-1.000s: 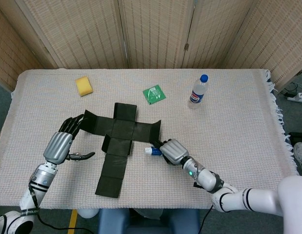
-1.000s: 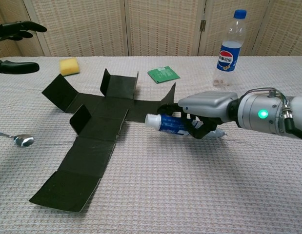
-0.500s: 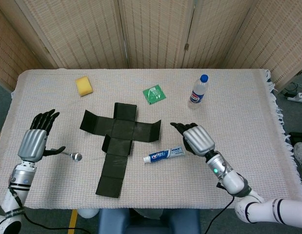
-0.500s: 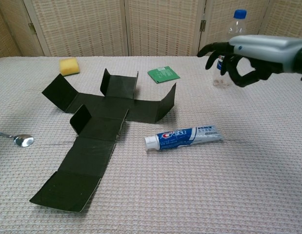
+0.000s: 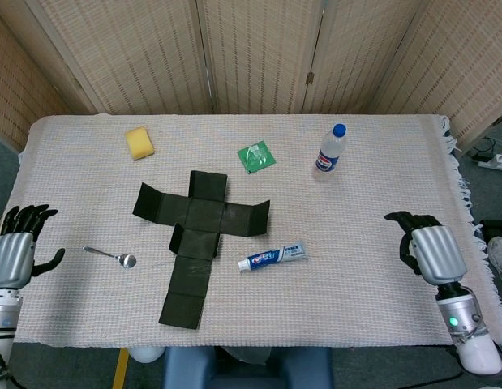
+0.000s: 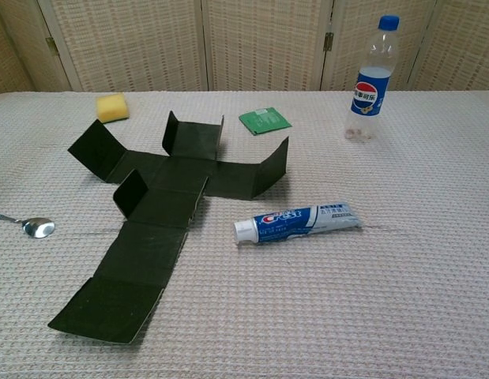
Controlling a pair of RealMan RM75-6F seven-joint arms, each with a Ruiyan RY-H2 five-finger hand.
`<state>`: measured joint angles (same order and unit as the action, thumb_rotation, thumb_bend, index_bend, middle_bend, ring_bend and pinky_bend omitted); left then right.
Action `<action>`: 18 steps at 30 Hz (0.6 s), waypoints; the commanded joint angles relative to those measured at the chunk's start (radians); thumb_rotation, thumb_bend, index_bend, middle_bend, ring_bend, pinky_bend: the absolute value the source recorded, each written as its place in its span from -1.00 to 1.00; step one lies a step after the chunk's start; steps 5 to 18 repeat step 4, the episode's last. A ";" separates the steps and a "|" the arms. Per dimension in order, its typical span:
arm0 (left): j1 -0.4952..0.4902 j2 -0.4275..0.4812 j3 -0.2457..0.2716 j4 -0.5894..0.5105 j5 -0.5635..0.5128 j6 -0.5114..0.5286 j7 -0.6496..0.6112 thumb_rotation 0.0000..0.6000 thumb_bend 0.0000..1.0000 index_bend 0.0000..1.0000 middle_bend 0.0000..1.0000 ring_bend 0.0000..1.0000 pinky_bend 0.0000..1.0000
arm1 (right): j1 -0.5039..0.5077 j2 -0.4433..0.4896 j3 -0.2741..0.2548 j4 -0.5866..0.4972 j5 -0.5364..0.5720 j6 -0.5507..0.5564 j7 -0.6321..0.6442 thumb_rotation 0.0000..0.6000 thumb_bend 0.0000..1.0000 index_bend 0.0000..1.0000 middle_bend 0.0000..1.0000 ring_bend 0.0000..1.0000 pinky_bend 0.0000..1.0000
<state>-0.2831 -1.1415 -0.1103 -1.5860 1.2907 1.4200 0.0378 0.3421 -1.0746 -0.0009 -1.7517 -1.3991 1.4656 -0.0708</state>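
Left hand [image 5: 14, 255] and right hand [image 5: 433, 250] are shown at opposite desk [image 5: 380, 267] edges, the left's fingers spread, the right's partly curled, nothing held. The blue-and-white toothpaste tube [image 5: 272, 258] lies beside the flattened black cardboard box [image 5: 198, 235]; the metal spoon [image 5: 111, 256] lies nearest the left hand.

The bench [image 5: 396, 162] is covered by a pale woven cloth [image 5: 380, 203], fringed at its right edge. Behind its far side, folding screens of tan woven panels [image 5: 259, 49] are set in wooden frames. Grey floor [image 5: 486, 138] and cables are seen at the right. Even light is cast.
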 commanded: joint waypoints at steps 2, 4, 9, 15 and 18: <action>0.050 -0.008 0.020 -0.017 0.012 0.060 0.032 1.00 -0.29 -0.58 -0.63 -0.75 -1.00 | -0.052 0.027 -0.025 0.030 -0.032 0.029 0.074 1.00 0.88 -0.37 -0.31 -0.26 -0.33; 0.079 -0.009 0.039 -0.033 0.025 0.090 0.053 1.00 -0.29 -0.59 -0.63 -0.75 -1.00 | -0.090 0.033 -0.033 0.044 -0.038 0.060 0.110 1.00 0.88 -0.37 -0.31 -0.26 -0.33; 0.079 -0.009 0.039 -0.033 0.025 0.090 0.053 1.00 -0.29 -0.59 -0.63 -0.75 -1.00 | -0.090 0.033 -0.033 0.044 -0.038 0.060 0.110 1.00 0.88 -0.37 -0.31 -0.26 -0.33; 0.079 -0.009 0.039 -0.033 0.025 0.090 0.053 1.00 -0.29 -0.59 -0.63 -0.75 -1.00 | -0.090 0.033 -0.033 0.044 -0.038 0.060 0.110 1.00 0.88 -0.37 -0.31 -0.26 -0.33; 0.079 -0.009 0.039 -0.033 0.025 0.090 0.053 1.00 -0.29 -0.59 -0.63 -0.75 -1.00 | -0.090 0.033 -0.033 0.044 -0.038 0.060 0.110 1.00 0.88 -0.37 -0.31 -0.26 -0.33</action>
